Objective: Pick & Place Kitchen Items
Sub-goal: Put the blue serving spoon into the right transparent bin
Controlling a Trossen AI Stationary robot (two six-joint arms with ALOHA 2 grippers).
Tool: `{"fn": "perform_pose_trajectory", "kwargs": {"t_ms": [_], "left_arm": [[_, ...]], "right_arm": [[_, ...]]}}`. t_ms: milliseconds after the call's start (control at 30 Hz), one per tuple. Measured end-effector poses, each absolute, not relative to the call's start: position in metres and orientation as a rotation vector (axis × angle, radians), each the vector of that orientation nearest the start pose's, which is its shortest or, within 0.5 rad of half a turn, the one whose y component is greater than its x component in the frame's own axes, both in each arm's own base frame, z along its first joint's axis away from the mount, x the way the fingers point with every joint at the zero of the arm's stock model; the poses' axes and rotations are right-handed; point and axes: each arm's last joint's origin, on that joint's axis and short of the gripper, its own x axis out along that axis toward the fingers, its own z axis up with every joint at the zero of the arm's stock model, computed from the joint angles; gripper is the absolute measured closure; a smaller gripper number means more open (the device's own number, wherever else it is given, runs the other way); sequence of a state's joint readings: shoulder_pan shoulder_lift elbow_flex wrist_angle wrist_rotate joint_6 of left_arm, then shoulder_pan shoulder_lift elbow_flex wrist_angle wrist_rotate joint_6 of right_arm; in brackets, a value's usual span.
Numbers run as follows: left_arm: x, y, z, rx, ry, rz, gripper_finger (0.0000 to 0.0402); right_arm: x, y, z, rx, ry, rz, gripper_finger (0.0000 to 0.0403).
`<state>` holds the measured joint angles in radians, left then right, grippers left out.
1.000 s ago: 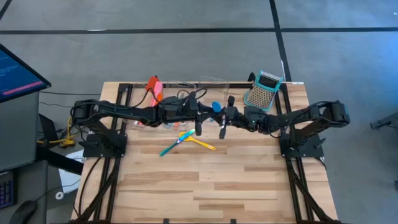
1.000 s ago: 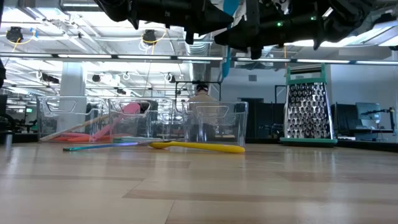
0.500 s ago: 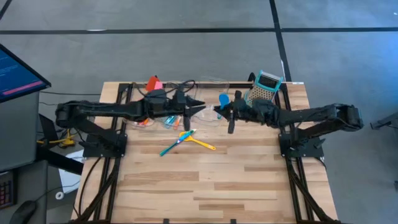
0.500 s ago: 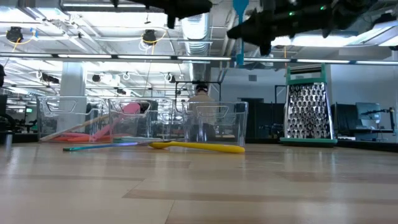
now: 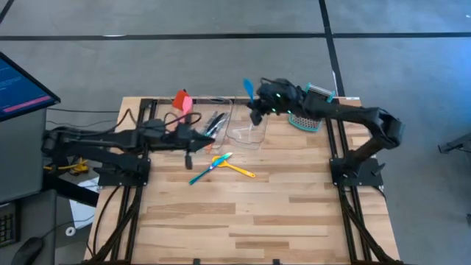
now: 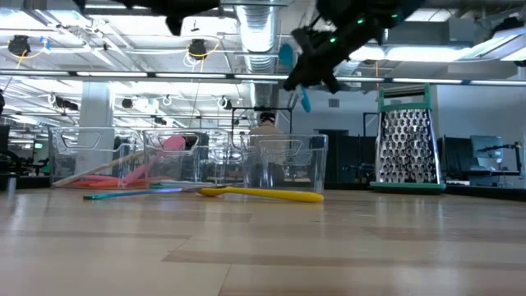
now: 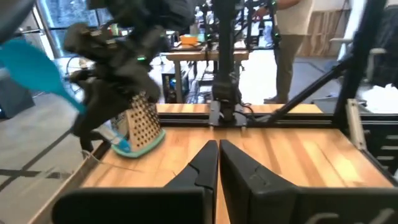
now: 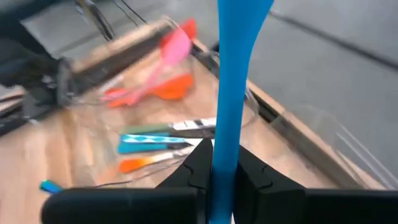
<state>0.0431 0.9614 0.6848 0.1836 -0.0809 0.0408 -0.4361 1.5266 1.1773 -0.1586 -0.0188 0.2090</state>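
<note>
My right gripper point(image 5: 255, 109) is over the far rim of the right clear bin point(image 5: 249, 131), shut on a blue utensil point(image 5: 248, 87). The utensil's broad end point(image 6: 286, 56) points up. My left gripper point(image 5: 207, 135) hovers shut and level over the table's left half, holding nothing; its wrist view shows the fingers point(image 7: 217, 160) closed together. On the wood a yellow spoon point(image 5: 237, 168) and a teal knife point(image 5: 204, 171) lie crossed. Pink and orange spatulas point(image 8: 168, 84) lie in the bins. My right gripper pinches the blue utensil's handle point(image 8: 225, 134) between its two fingers, which lie across it. The fingers come from the table's right, slanting down. The utensil is lifted clear and tilted, with its broad end up and a short end point(image 6: 306, 100) below the fingers.
Three clear bins point(image 6: 177, 156) stand in a row along the far edge. The teal-and-grey grater point(image 6: 403, 138) stands at the far right, partly under my right arm. A red spatula point(image 5: 182, 99) leans at the far left. The near half of the table point(image 5: 250, 221) is bare wood.
My left gripper has drawn back toward the table's left edge and has shut. My right gripper has swung toward the far edge, turning at the wrist. It has carried the blue utensil from the table's middle to above the right bin.
</note>
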Motion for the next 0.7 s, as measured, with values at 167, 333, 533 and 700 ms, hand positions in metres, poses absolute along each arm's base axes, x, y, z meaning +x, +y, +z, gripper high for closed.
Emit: {"fn": "perform_pose_trajectory", "kwargs": {"t_ms": [167, 333, 533, 700], "left_arm": [[0.192, 0.008, 0.291, 0.017, 0.056, 0.112, 0.0399], [0.174, 0.008, 0.285, 0.004, 0.014, 0.111, 0.0399], [0.163, 0.007, 0.277, -0.016, 0.004, 0.109, 0.0399], [0.161, 0.006, 0.275, -0.016, 0.0, 0.106, 0.0399]], "right_arm": [[0.332, -0.179, 0.279, 0.46, 0.552, -0.522, 0.0381], [0.348, -0.207, 0.24, 0.644, 0.652, -0.517, 0.0381], [0.362, -0.219, 0.203, 0.752, 0.824, -0.561, 0.0381], [0.37, -0.22, 0.194, 0.789, 0.982, -0.585, 0.0381]]}}
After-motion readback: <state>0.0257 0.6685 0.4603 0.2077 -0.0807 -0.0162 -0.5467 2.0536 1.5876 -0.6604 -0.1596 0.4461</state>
